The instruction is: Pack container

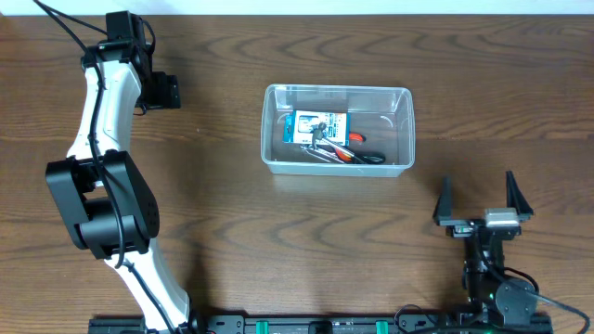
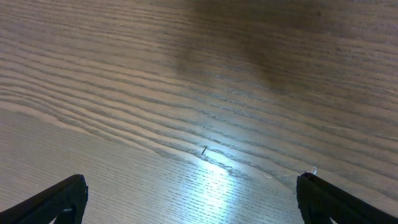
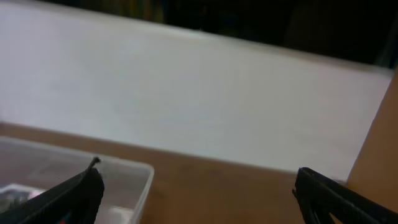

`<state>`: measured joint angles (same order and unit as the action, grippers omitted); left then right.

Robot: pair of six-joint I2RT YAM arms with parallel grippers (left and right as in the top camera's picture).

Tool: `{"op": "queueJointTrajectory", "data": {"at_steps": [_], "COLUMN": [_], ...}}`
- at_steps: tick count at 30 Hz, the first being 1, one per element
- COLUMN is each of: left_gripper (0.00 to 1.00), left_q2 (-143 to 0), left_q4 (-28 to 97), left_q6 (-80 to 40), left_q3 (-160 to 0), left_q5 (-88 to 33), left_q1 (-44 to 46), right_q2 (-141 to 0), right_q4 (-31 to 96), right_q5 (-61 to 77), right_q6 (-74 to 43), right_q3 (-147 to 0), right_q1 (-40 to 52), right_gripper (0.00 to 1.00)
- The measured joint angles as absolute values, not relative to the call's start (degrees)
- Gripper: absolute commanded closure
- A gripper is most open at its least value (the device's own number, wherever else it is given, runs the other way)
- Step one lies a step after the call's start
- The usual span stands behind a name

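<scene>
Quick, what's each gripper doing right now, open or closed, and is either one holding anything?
Left gripper: open, holding nothing.
Right gripper: open, holding nothing.

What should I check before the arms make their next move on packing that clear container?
1. Left gripper open and empty: ok.
2. Right gripper open and empty: ok.
3. Container upright, apart from both grippers: ok.
4. Blue-and-white box inside container: ok.
5. Red-handled tool inside container: ok.
6. Contents sit below the rim: cannot tell.
</scene>
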<state>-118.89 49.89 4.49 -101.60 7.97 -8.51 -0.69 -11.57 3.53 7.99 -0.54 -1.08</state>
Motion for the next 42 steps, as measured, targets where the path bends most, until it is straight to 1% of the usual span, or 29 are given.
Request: {"op": "queueJointTrajectory", "data": {"at_steps": [7,18,42], "left_gripper": [0.02,0.02,0.02], "left_q2": [-118.9,-118.9,-118.9], "left_q4": [49.9,49.9,49.9], "left_q6": [4.5,4.5,4.5], "left_q3": [-101.6,-101.6,-101.6], "left_q5": [8.0,8.0,8.0], "left_q1": [-8.5,-8.5,-8.5], "right_q2": [-0.7,-0.7,-0.7], "right_q4": [-3.9,3.6,3.7], "right_q5": [3.7,3.7,3.6], "right_q6": [8.0,8.0,8.0], "right_q3": [-0.4,-0.4,-0.4], "right_q1": [-1.1,-1.1,-1.1], "right_gripper": [0.01,0.01,0.01]}}
